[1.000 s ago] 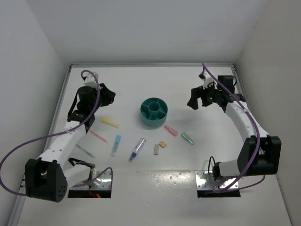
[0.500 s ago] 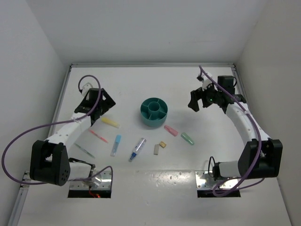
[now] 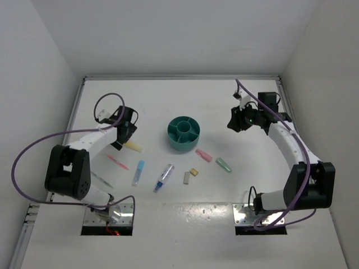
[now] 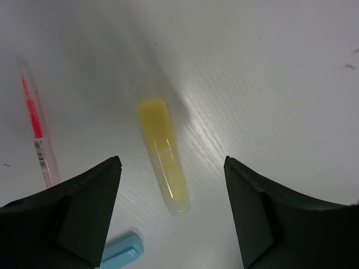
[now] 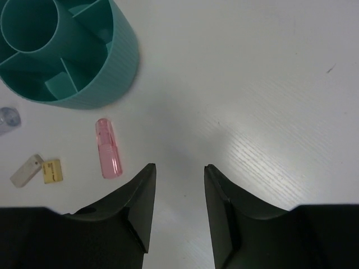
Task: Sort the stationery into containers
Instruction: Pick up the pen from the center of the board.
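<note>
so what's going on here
A sorting job has barely begun: the teal organiser looks empty. The left gripper is open, jaws still above a yellow marker lying on the table, not yet gripping. The right gripper hangs open over bare table near a pink marker, holding nothing.

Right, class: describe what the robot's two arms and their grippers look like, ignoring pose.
The left arm and right arm have white links, black joint blocks and trailing purple cables. The fingers are matte black wedges.
</note>
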{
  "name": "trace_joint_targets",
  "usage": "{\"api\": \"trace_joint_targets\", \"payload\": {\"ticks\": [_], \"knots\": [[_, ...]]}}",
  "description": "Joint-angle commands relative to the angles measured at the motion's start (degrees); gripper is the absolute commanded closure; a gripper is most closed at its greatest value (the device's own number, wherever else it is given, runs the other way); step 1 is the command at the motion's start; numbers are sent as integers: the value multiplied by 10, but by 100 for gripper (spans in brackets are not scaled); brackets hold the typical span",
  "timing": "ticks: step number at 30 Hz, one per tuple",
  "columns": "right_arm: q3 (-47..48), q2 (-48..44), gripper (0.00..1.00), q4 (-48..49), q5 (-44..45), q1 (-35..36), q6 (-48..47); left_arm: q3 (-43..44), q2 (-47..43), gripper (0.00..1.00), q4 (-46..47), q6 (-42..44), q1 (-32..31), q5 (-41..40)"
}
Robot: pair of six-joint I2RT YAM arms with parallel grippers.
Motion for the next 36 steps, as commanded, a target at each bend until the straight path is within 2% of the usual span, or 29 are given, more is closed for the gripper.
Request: {"api": "trace_joint_targets", "payload": {"ticks": [1,3,8,14,21,25,32,34,36], "knots": [[26,-6,59,3,-14,3,-5,36,32,21,-30,-55,-8,10],[20,-16,59,9,-9,3,0,56,64,21,-62,-75,-8,10],[20,-22,59,14,-4,3,0,70,90,22,-73,-86,-8,22],[20,-22,57,14,-4,3,0,75,133,36,-73,-99,-8,22],[20,-27,57,14,-4,3,0,82,151,37,-73,-105,-3,17],[20,-32,57,14,2,3,0,92,164,50,-79,-105,2,17],[20,-43,57,19,2,3,0,103,180,52,-97,-99,2,17],[20,-43,57,19,2,3,0,103,186,46,-102,-94,2,17],[20,-48,57,19,2,3,5,109,193,46,-102,-94,7,17]]}}
